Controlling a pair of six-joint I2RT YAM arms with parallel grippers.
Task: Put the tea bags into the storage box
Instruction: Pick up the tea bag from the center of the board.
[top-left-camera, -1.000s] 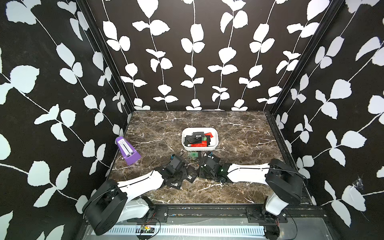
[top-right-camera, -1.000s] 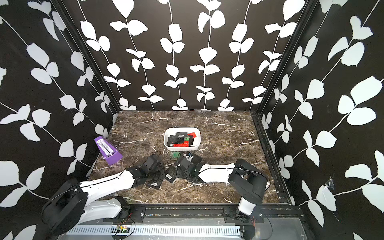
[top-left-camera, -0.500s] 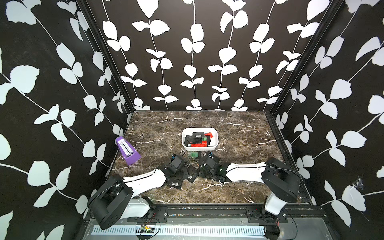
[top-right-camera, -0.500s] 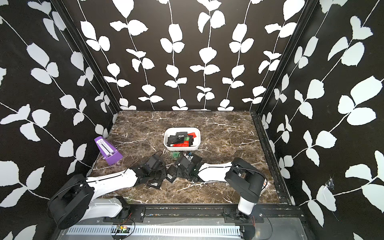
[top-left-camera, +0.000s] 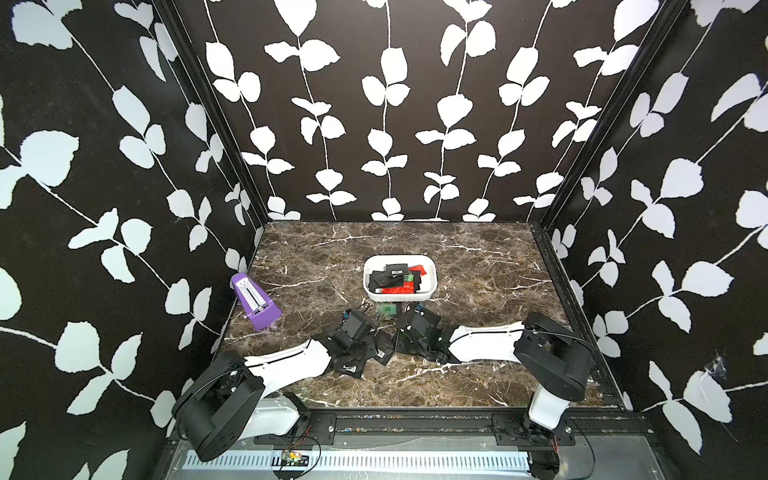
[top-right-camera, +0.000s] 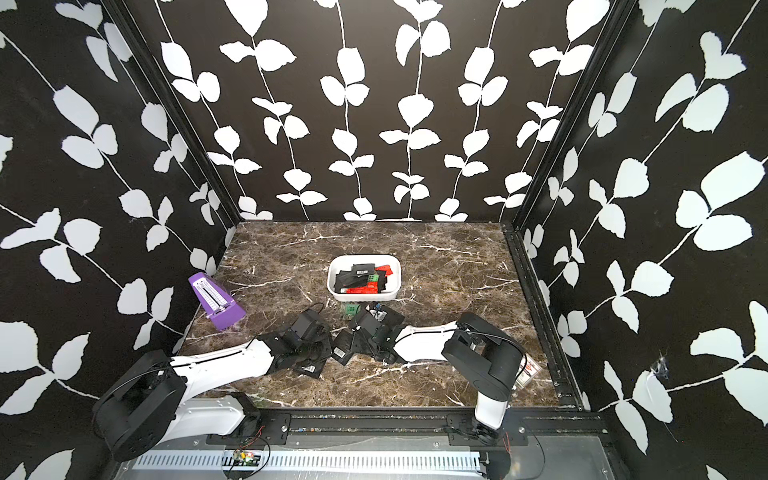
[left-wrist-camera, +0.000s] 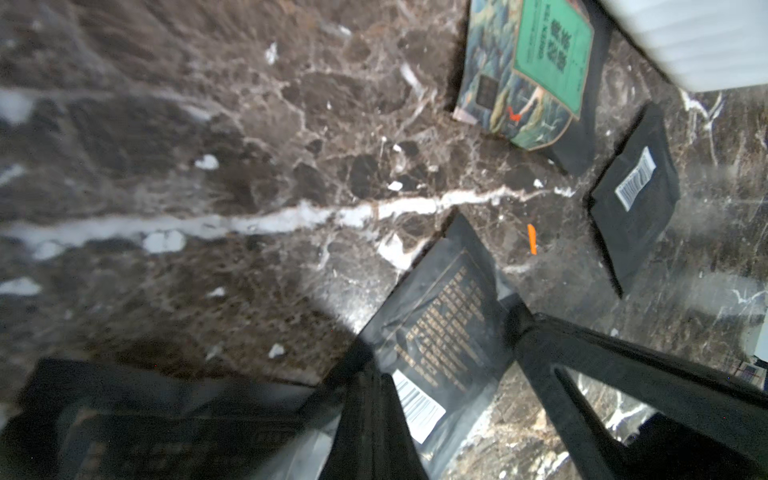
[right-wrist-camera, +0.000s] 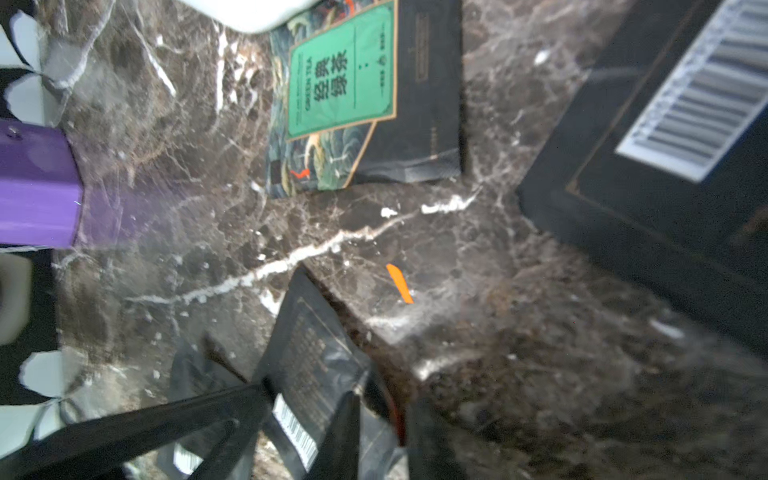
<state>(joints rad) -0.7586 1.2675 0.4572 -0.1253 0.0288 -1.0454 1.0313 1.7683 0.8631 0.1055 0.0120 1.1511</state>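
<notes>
On the counter (top-left-camera: 478, 365), in both top views, the white storage box (top-left-camera: 399, 296) holds a heap of black and red tea bags (top-left-camera: 392, 280), with a green tea bag (top-left-camera: 386, 309) just beside its near wall. Through the left wrist view, the left end effector (left-wrist-camera: 365, 382) has its jaws closed at the edge of a black barcoded sachet (left-wrist-camera: 440, 340); whether it pinches the foil I cannot tell. Through the right wrist view, the right end effector (right-wrist-camera: 384, 419) is blurred, its jaws slightly open and closing; whether it holds anything I cannot tell.

Storage box (left-wrist-camera: 706, 41) cropped at corner; metronome (right-wrist-camera: 37, 187) cropped, blurred.
</notes>
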